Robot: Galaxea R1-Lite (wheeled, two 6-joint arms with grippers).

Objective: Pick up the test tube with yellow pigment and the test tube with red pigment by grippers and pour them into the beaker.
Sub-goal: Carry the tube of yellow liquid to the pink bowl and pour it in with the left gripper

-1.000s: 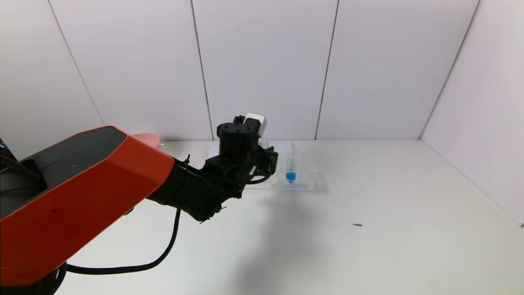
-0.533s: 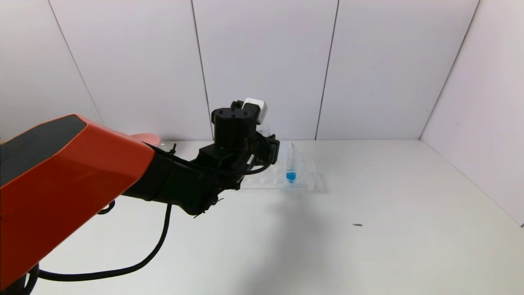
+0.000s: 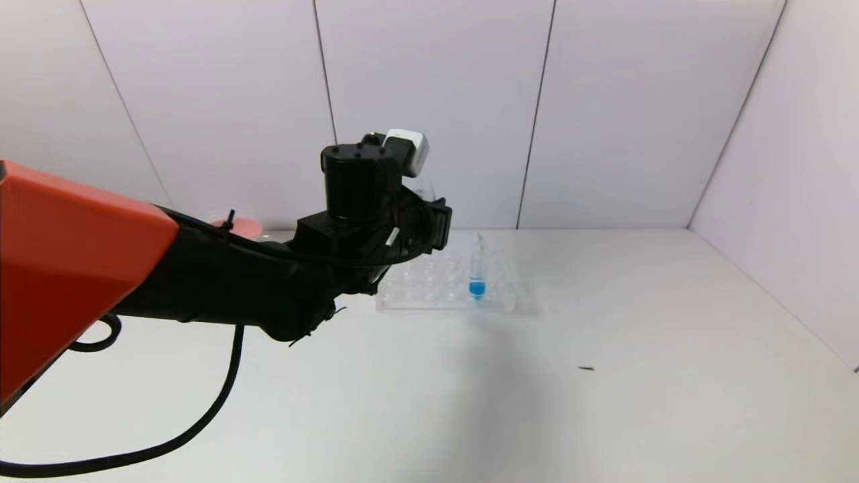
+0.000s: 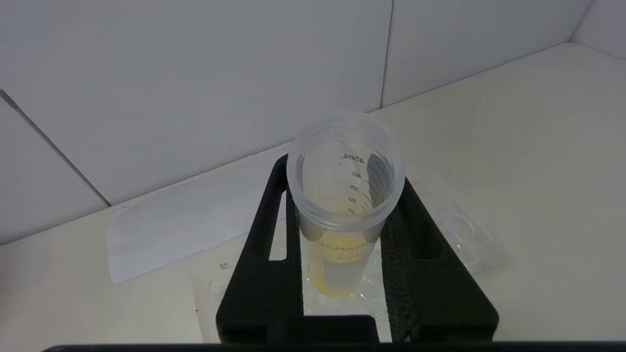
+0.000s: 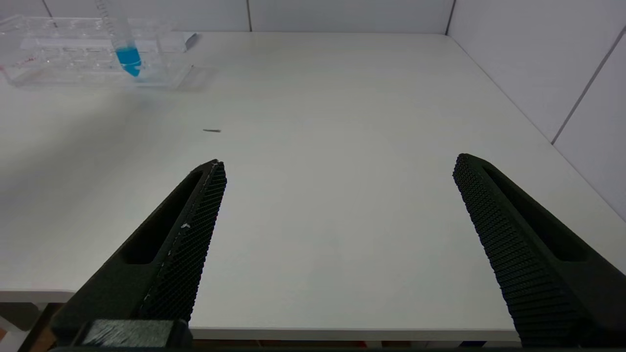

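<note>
In the left wrist view my left gripper (image 4: pixel 343 195) is shut on the test tube with yellow pigment (image 4: pixel 337 254). The tube is clear, has printed graduation marks and stands upright between the black fingers (image 4: pixel 264 254), mouth up and yellow liquid at its bottom. It hangs above the clear tube rack (image 4: pixel 464 230). From the head camera the left arm's wrist (image 3: pixel 362 194) hides the fingers. My right gripper (image 5: pixel 338 161) is open and holds nothing, low over the table's near edge. The test tube with red pigment and the beaker are hidden.
The clear rack (image 3: pixel 429 288) stands near the back wall with a blue-tipped tube (image 3: pixel 477 282) in it. A pink bowl (image 3: pixel 236 225) peeks out behind the left arm. A white sheet (image 4: pixel 186 220) lies beside the rack. A small dark speck (image 3: pixel 586 367) lies on the table.
The left arm has risen and drawn a little to the left, still shut on the tube, and more of the rack now shows beneath it.
</note>
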